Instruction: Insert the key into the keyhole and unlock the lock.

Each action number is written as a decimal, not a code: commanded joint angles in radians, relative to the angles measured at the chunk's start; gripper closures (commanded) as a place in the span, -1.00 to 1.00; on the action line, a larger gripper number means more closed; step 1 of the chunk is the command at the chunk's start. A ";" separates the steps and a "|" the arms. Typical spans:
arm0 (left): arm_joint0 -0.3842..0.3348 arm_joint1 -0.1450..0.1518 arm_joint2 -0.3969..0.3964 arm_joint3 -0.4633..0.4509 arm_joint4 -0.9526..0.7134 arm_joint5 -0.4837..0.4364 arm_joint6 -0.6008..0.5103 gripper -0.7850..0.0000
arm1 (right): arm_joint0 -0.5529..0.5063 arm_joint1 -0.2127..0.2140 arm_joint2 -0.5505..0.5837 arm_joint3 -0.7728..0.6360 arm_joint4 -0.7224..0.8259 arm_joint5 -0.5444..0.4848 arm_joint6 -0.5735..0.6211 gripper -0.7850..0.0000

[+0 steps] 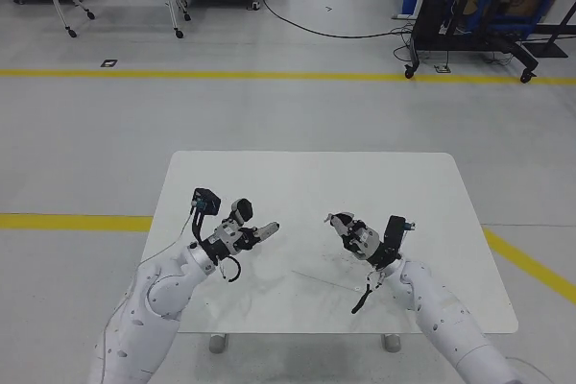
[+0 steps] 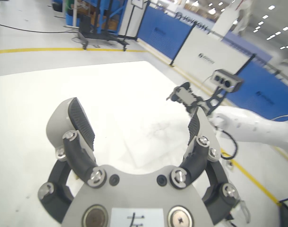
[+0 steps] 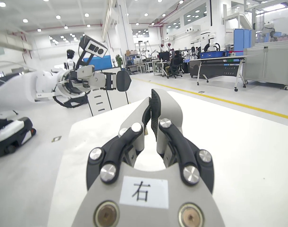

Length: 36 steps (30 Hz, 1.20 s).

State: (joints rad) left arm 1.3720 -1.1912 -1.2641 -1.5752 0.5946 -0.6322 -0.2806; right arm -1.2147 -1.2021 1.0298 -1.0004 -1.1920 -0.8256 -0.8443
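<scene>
While held up off the white table (image 1: 317, 178), wide open on the left gripper (image 1: 258, 218), with ribbed pads (image 2: 82, 119) far apart, nothing between them, just bare table surface behind the gap. Over the table's near half, toward its left side, tips aimed at the table's middle.

Right gripper (image 1: 332, 221) also over the table's near half, toward its right side, tips aimed back at the table's middle, well apart from the left one. Closed tight, with pads (image 3: 155, 109) nearly together and only a thin slit between. Small tan speck (image 3: 146, 132) low in that slit, near the finger bases; too small to tell whether key or gripper hardware. No firmer call possible on key position; lock position, cannot tell.

Both grippers clear of the table, not touching it.

Faint scuff marks (image 2: 158, 128) on the table between the two arms, nearer its front edge. Past the table's left and right sides, a yellow floor line (image 1: 67, 222); beyond the table's far edge, a second yellow line (image 1: 269, 75).
</scene>
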 commanded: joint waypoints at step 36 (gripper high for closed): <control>-0.322 -0.040 0.310 0.516 -1.029 -0.380 -0.527 -0.69 | 0.048 -0.066 -0.099 -0.089 1.176 -0.067 0.972 1.00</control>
State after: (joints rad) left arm 1.0538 -1.2304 -0.9617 -1.0642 -0.4373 -1.0123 -0.8078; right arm -1.1668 -1.2690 0.9311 -1.0795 -0.0346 -0.8974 0.0985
